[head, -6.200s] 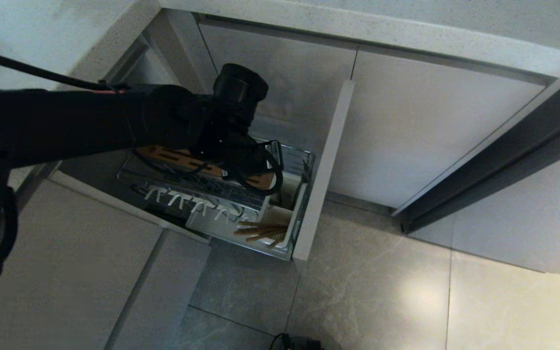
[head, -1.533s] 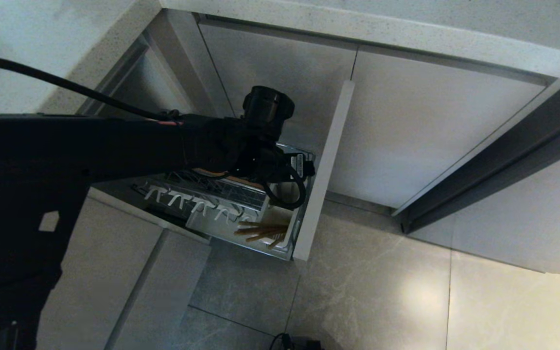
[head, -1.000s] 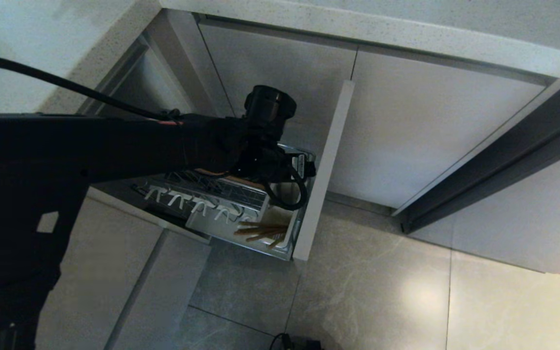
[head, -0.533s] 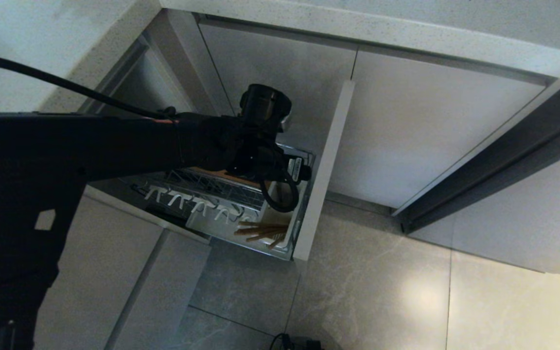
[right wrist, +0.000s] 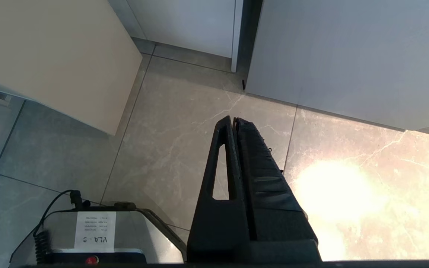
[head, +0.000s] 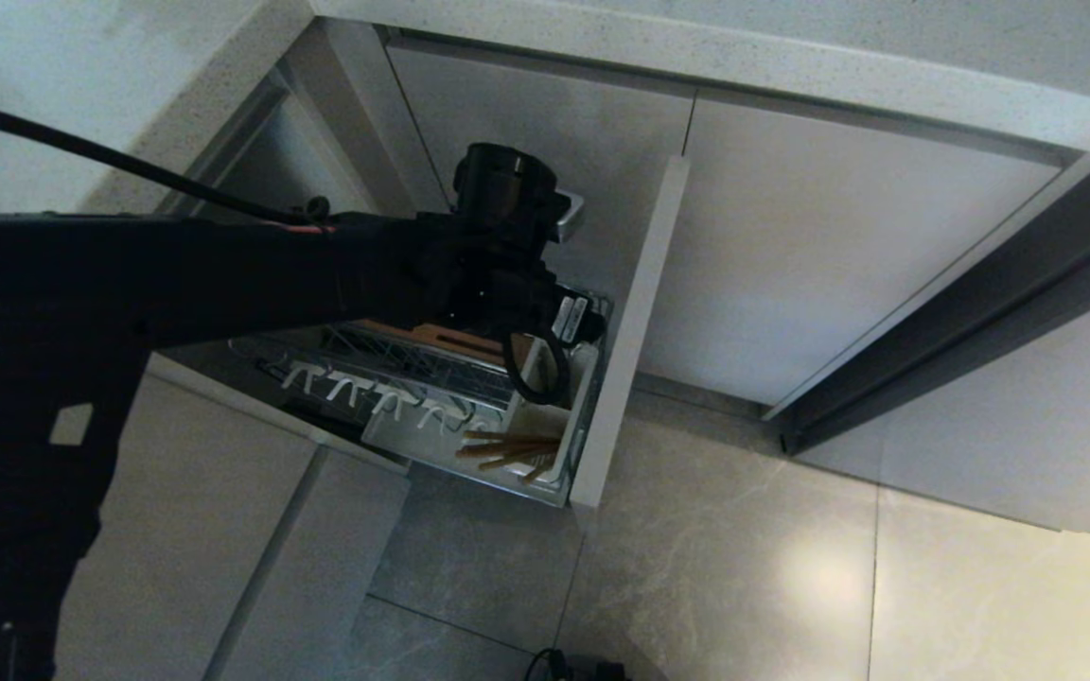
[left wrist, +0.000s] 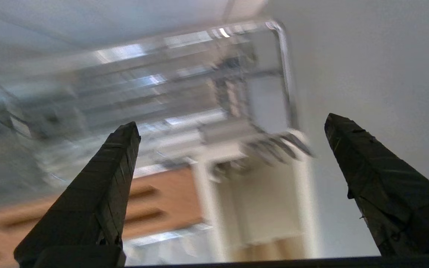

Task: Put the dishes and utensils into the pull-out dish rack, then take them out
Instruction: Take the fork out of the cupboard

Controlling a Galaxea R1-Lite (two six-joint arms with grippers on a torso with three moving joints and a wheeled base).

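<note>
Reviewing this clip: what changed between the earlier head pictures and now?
The left arm reached further along the pull-out dish rack toward its front panel; its wrist has turned. The left pincer is open and empty. The chopsticks stayed in the white caddy, the rack stayed pulled out, and the camera kept still.

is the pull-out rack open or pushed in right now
Open. The chrome wire pull-out dish rack stands out from the cabinet, its flat beige front panel away from the neighbouring doors, with light-brown wooden chopsticks showing in its white caddy.
</note>
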